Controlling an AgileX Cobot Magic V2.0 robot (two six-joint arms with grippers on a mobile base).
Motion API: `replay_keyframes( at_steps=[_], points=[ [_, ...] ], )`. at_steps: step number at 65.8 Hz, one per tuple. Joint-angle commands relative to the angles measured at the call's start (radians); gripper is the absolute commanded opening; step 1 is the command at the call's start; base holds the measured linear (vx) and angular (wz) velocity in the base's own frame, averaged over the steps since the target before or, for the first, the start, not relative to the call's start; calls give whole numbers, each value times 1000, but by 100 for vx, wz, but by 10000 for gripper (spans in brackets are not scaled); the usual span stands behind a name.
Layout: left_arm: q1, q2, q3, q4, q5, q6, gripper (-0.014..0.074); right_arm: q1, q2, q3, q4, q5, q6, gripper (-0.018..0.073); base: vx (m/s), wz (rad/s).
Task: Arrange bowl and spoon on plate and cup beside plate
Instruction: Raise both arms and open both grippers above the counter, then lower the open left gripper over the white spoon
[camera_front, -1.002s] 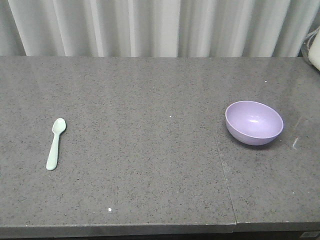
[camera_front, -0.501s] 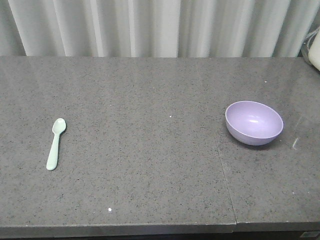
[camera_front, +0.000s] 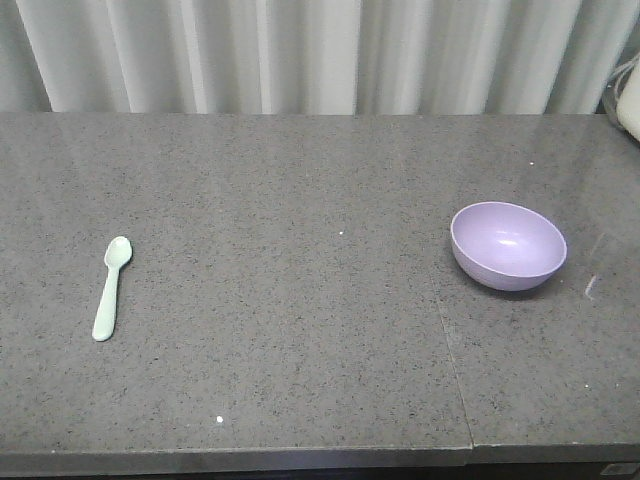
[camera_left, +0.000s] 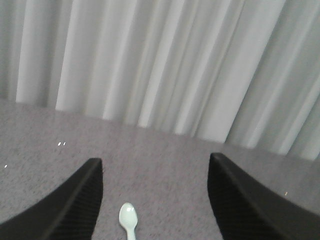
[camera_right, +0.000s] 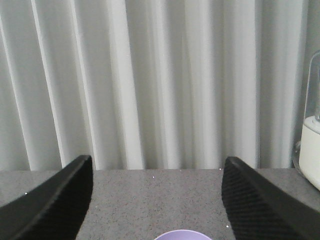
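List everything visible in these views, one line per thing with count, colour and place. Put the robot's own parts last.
spoon: 1, pale mint green, lying flat on the left part of the countertop, scoop end toward the curtain.
bowl: 1, lavender, upright and empty, on the right part of the countertop.
plate, cup: 0, neither is in any view.
countertop: 1, dark grey speckled, with a seam running front to back right of the middle.
curtain: 1, pale grey, pleated, behind the countertop.
white object: 1, at the far right edge, cut off, cannot tell what it is.
left gripper: 1, black, open, empty, short of the spoon on the near side.
right gripper: 1, black, open, empty, short of the bowl on the near side.
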Motion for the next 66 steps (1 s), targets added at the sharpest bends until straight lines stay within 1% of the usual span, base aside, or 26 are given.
replay_keyframes(
  at_steps=[1, 5, 6, 10, 16, 23, 29, 35, 44, 53, 66],
  points=[
    [-2, 150, -160, -41, 68, 98, 449, 0, 32, -32, 0, -44, -11, 536, 0, 0],
    [-2, 252, -248, -69, 139, 166, 449, 0, 50, -32, 0, -30, -11, 536, 0, 0],
    [-2, 304, -294, -86, 174, 195, 449, 0, 59, -32, 0, -20, -11, 536, 0, 0],
    [-2, 407, -374, -105, 226, 234, 449, 0, 73, -32, 0, -2, -11, 536, 0, 0],
    [-2, 550, -471, -137, 297, 250, 449, 0, 89, -32, 0, 7, -12, 536, 0, 0],
    [-2, 695, -552, -150, 384, 250, 449, 0, 95, -32, -6, 9, -15, 536, 0, 0],
    [-4, 794, -592, -162, 442, 252, 449, 0, 95, -32, -6, 9, -20, 536, 0, 0],
    [-6, 887, -608, -162, 489, 273, 449, 0, 95, -32, -6, 11, -21, 536, 0, 0],
    [-30, 974, -611, -171, 503, 275, 449, 0, 95, -32, -6, 11, -24, 536, 0, 0],
    [-51, 1047, -611, -146, 498, 275, 449, 0, 95, -32, -6, 14, -24, 536, 0, 0],
    [-51, 1120, -611, -141, 494, 274, 449, 0, 95, -32, -6, 26, -24, 536, 0, 0]
  ],
)
